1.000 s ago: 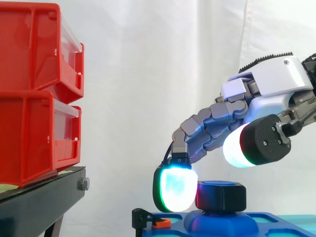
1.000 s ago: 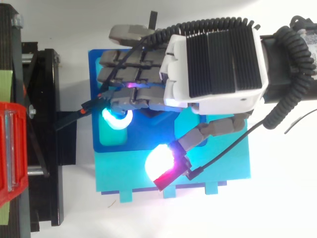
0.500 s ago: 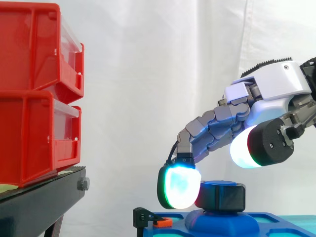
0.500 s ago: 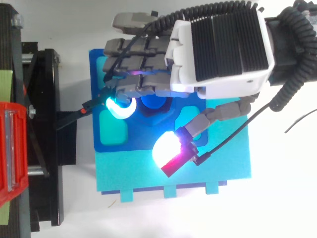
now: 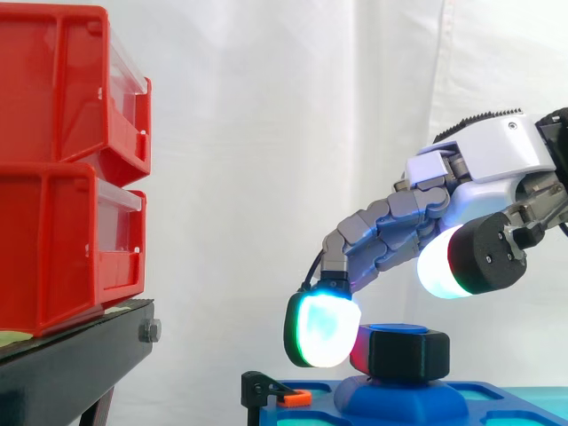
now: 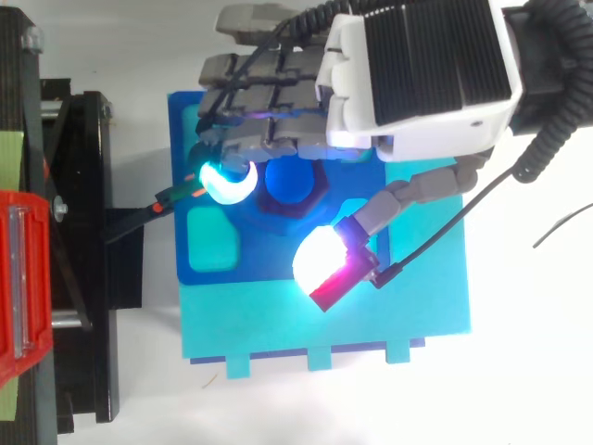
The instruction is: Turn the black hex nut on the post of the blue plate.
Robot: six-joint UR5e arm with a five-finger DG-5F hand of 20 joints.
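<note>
Your hand (image 5: pixel 497 149) reaches in from the right of the side view and arches down over the blue plate (image 6: pixel 181 130). The black hex nut (image 5: pixel 408 353) sits on its blue post (image 6: pixel 289 181), low in the frame right of centre, on the raised hump of the plate. One cyan-glowing fingertip (image 5: pixel 324 330) hangs at the nut's left flank, level with it and just beside it; you can't tell whether it touches. The thumb pad (image 5: pixel 448 264), white with a red edge, floats up and to the right, well clear of the nut's top.

From above, the curled fingers cover the plate's upper part. The nut shows just below them, with the thumb pad glowing at its lower right. Fingers and thumb stand spread apart, clamped on nothing.

The blue plate lies on a lighter turquoise base (image 6: pixel 278 320), which sits on the white worktop (image 6: pixel 519 371). A small black clip with an orange tab (image 5: pixel 271 392) sits at the plate's left edge. Off to the left you have the stacked red bins (image 5: pixel 62 160) on the black stand (image 5: pixel 71 364), white curtain (image 5: pixel 266 133) behind.
</note>
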